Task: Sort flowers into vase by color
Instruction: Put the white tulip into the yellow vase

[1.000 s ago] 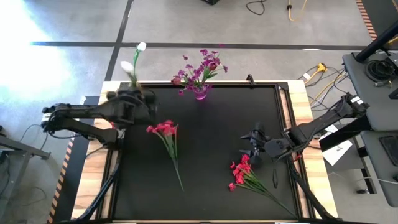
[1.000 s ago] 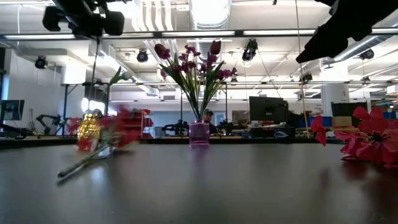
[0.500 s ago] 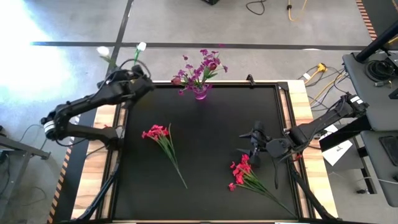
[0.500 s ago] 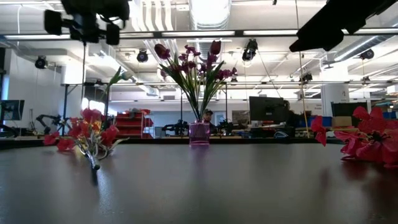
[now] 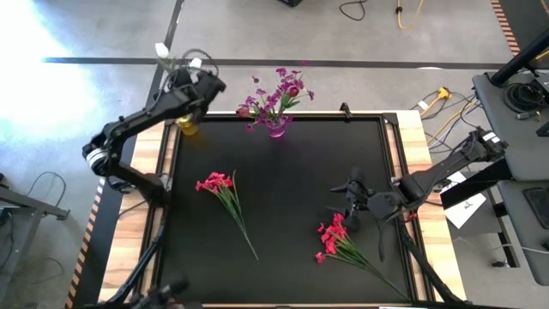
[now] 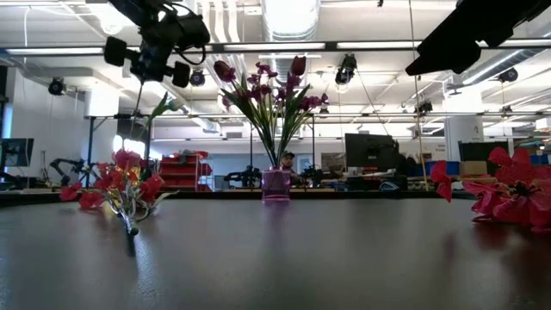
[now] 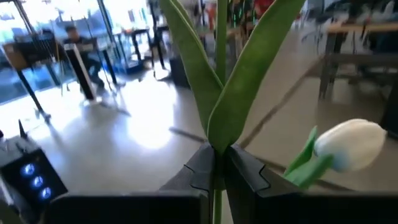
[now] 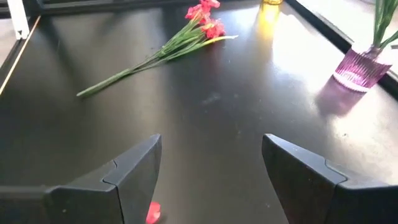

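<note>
My left gripper (image 5: 190, 75) is raised over the table's far left corner, shut on a white flower whose bloom (image 5: 161, 51) sticks out beyond the table edge. A second white bloom (image 5: 196, 62) stands beside it, above a yellow vase (image 5: 187, 127). A purple vase (image 5: 276, 128) at the far edge holds purple flowers (image 5: 279, 90). One red spray (image 5: 219, 184) lies flat on the mat at the left. Another red spray (image 5: 334, 240) lies at the right, just in front of my right gripper (image 5: 347, 204), which is open and holds nothing. My left gripper pinches the white flower's green stem (image 7: 214, 167) between its two fingers, just below where two long leaves fork off. The fingers run about level and lie across the stem. The flower stands upright, lifted clear of the table, with its thin lower stem (image 6: 140, 103) hanging below the gripper.
The black mat (image 5: 292, 172) has a raised frame along its edges. Cables and equipment lie on the floor past the right edge. The room behind the far edge holds desks and a person.
My left gripper has swung toward the table's far edge, out to the far left corner, and has turned as it went. It stays shut on the white flower and carries it upright. The left red spray has shifted a little toward the left edge and now lies still.
</note>
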You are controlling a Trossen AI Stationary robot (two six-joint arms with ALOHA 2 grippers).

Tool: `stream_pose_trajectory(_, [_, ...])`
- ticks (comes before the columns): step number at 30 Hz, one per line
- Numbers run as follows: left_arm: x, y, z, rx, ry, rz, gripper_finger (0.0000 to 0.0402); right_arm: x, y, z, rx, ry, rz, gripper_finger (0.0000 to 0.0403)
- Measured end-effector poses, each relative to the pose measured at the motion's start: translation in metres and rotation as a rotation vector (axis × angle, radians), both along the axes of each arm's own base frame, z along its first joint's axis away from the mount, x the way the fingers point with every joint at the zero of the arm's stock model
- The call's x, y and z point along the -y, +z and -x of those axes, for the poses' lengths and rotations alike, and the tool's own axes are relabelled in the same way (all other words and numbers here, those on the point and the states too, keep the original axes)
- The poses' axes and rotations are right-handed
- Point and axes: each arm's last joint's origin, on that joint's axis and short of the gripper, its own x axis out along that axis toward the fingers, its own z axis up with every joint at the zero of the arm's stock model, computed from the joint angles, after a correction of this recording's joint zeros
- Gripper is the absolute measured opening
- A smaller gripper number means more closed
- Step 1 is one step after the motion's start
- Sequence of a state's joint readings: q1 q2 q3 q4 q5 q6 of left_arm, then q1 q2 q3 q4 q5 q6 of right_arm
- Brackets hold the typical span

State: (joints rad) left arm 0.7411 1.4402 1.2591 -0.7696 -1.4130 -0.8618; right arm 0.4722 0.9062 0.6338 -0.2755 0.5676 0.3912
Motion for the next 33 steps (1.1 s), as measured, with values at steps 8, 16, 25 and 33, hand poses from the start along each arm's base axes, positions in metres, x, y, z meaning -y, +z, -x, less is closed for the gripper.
stream_pose_trajectory(8, [-0.039, 0.026, 0.014, 0.049, -0.12, 0.085, 0.0006, -0.009, -0.003, 0.006, -0.017, 0.021, -0.029, 0.027])
stream_pose_trajectory(16, [-0.032, 0.013, 0.026, 0.042, -0.123, 0.046, 0.0006, -0.01, -0.003, 0.007, -0.021, 0.021, -0.035, 0.027])
stream_pose_trajectory(25, [-0.01, -0.019, 0.041, 0.091, -0.15, 0.019, 0.0006, -0.009, -0.003, 0.007, -0.015, 0.001, -0.016, 0.027])
stream_pose_trajectory(33, [-0.008, -0.024, 0.041, 0.048, -0.187, 0.039, 0.0013, -0.009, -0.003, 0.007, 0.0, -0.023, -0.021, 0.027])
